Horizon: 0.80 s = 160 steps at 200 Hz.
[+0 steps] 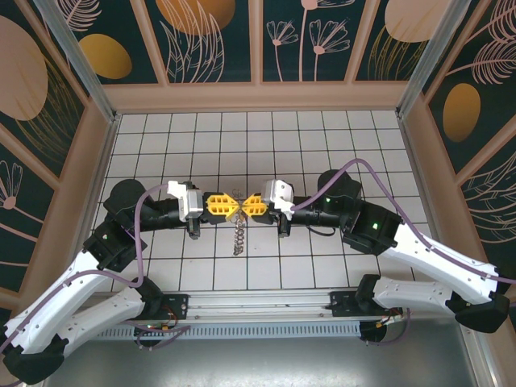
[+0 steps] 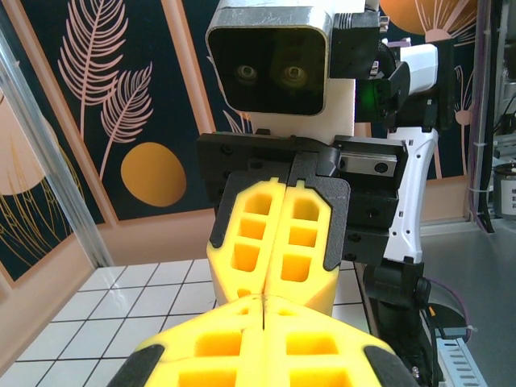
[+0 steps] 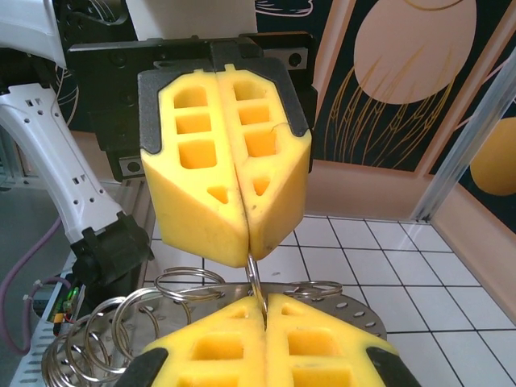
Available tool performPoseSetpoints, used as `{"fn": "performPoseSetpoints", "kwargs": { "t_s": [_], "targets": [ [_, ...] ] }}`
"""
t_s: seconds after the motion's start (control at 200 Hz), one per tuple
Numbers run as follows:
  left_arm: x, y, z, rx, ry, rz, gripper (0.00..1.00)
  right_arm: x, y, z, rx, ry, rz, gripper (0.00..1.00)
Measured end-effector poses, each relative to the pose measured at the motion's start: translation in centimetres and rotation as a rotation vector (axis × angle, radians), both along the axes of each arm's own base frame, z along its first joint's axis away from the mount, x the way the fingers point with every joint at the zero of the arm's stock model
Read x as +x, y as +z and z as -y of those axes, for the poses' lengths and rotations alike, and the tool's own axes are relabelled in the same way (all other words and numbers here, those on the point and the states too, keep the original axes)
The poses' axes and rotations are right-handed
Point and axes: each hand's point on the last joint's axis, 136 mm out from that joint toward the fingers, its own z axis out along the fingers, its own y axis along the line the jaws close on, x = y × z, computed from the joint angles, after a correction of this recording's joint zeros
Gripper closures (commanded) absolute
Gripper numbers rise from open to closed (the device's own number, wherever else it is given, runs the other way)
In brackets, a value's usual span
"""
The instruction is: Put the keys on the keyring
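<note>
Your left fingers (image 1: 219, 204) and right fingers (image 1: 255, 205) meet tip to tip above the middle of the white tiled worktop (image 1: 322, 137), both pairs clenched with their yellow pads pressed flat together. From the right wrist, your own right fingers (image 3: 218, 347) fill the lower edge and the left fingers (image 3: 197, 185) hang opposite, pointing down at them. A thin wire loop (image 3: 255, 280) runs from the seam at the left fingers' tips straight into the seam of the right fingers, so both pairs are grasping that loop. Just beyond the right fingers' tips and below the left fingers lies the keyring (image 3: 351, 310), a flat grey metal piece with a scalloped rim. Beside the right fingers, on the side nearer the arm bases, sits a tangle of wire rings (image 3: 97, 347). From above, a short chain of rings (image 1: 238, 234) trails from the point where the fingers meet toward the arm bases; you cannot tell whether it touches the worktop. From the left wrist, your left fingers (image 2: 218, 347) face the closed right fingers (image 2: 250, 242).
</note>
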Motion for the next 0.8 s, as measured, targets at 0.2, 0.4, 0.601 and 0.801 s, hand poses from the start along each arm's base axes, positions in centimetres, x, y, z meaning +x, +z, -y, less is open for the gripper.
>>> {"fn": "performPoseSetpoints", "kwargs": {
  "t_s": [0.2, 0.4, 0.601, 0.801],
  "targets": [
    [1.0, -1.1, 0.1, 0.082, 0.049, -0.013, 0.73, 0.5, -0.7, -0.1, -0.07, -0.02, -0.03, 1.0],
    [2.6, -2.9, -0.7, 0.202, 0.155, -0.021, 0.77, 1.8, -1.6, -0.5, -0.198, -0.067, -0.056, 1.0],
    [3.4, -3.8, -1.1, 0.282, 0.202, -0.006, 0.83, 2.4, -3.0, -0.5, -0.287, -0.09, -0.074, 1.0],
    [3.8, -4.9, -0.7, 0.325, 0.192, -0.017, 0.8, 2.5, -4.2, -0.3, -0.336, -0.094, -0.088, 1.0]
  ]
}}
